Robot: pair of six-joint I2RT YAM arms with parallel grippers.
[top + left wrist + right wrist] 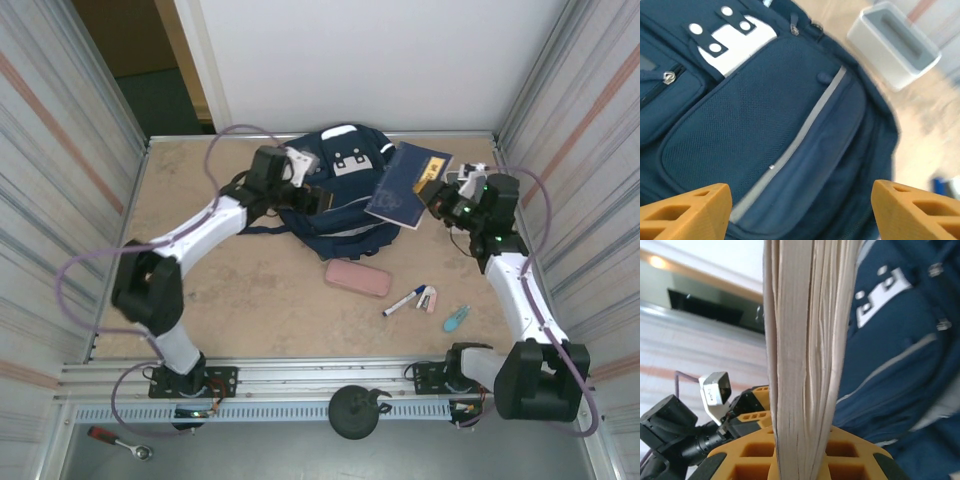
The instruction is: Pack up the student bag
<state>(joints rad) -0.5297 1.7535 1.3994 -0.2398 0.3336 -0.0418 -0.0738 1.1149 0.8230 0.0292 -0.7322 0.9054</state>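
The student bag [340,215], a navy backpack with white buckle patches, lies at the back middle of the table. My left gripper [316,197] hovers over its left side; in the left wrist view its orange fingers [690,207] stand wide apart, open, above the bag's mesh pocket [750,120] with nothing between them. My right gripper [433,198] is shut on a blue book [408,185], held tilted over the bag's right side. In the right wrist view the book's pale page edge [807,340] rises from between the jaws of the right gripper [802,445], with the bag [900,340] behind.
On the table in front of the bag lie a pink pencil case [357,278], a marker [403,301], a small pink-white item [427,298] and a teal item [456,318]. A white-grey box [895,45] stands beside the bag. Striped walls close in both sides.
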